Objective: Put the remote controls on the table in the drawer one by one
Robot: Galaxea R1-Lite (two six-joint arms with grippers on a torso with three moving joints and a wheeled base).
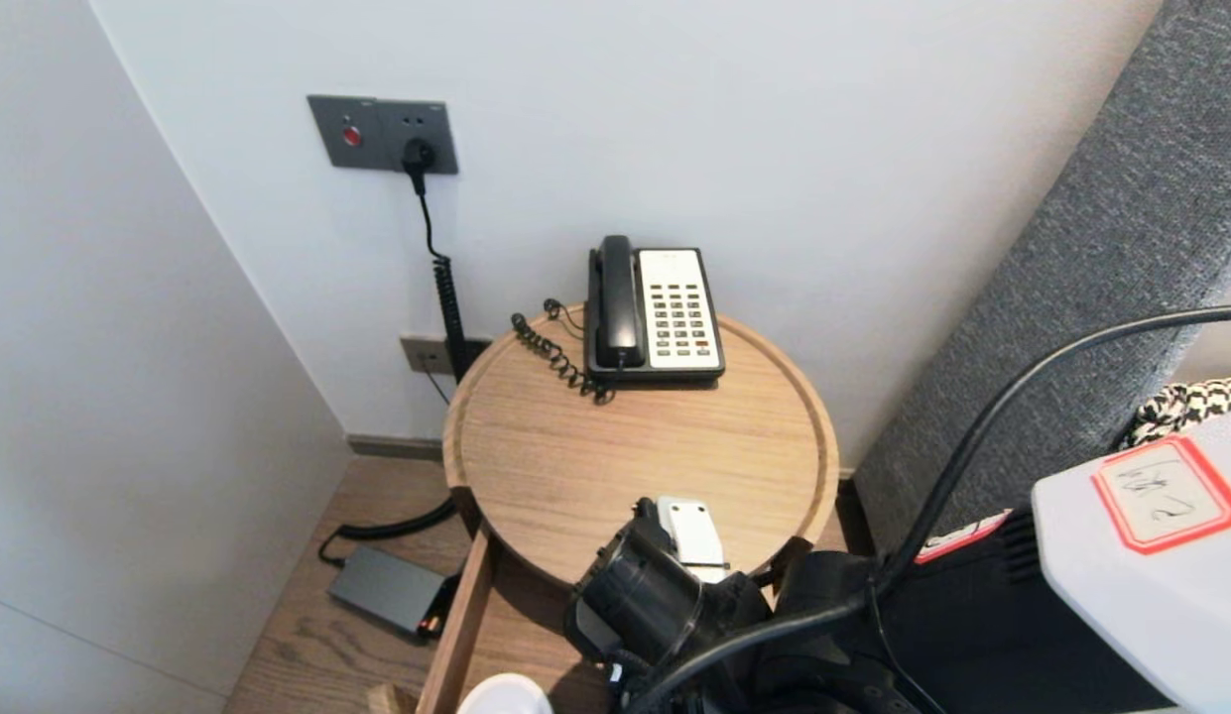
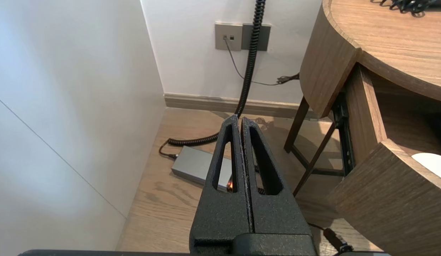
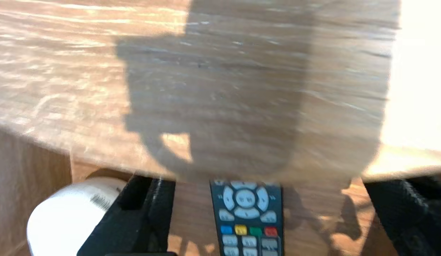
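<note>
Nearest, at the lower centre of the head view, the right gripper [image 3: 273,199] hangs over the open drawer [image 1: 456,625] beneath the round wooden table [image 1: 536,466]. A dark remote control [image 3: 247,217] lies flat on the drawer floor in the gap between the two fingers and apart from both, with its far end running under the tabletop's edge. It has a pale ring pad and a row of blue, yellow, green and red keys, and no lettering on it can be read. A white cylinder [image 3: 67,213] lies just beside one finger, and the print on it is too blurred to read. The right gripper's fingers [image 3: 145,213] stand spread wide, gripping and touching nothing. At the right edge of the head view, a red-bordered label [image 1: 1166,493] on the robot's white casing bears handwriting that cannot be made out. The left gripper [image 2: 240,121] is parked with its fingers pressed together and empty, above the wooden floor near a grey power adapter [image 2: 199,167]. On the far side of the tabletop, at mid frame, a black-and-cream telephone [image 1: 655,312] stands with its handset on the cradle and its coiled cord [image 1: 555,357] trailing to the left. Farthest, at the upper left, a grey wall panel [image 1: 382,134] has a red button and a black plug seated in it.
</note>
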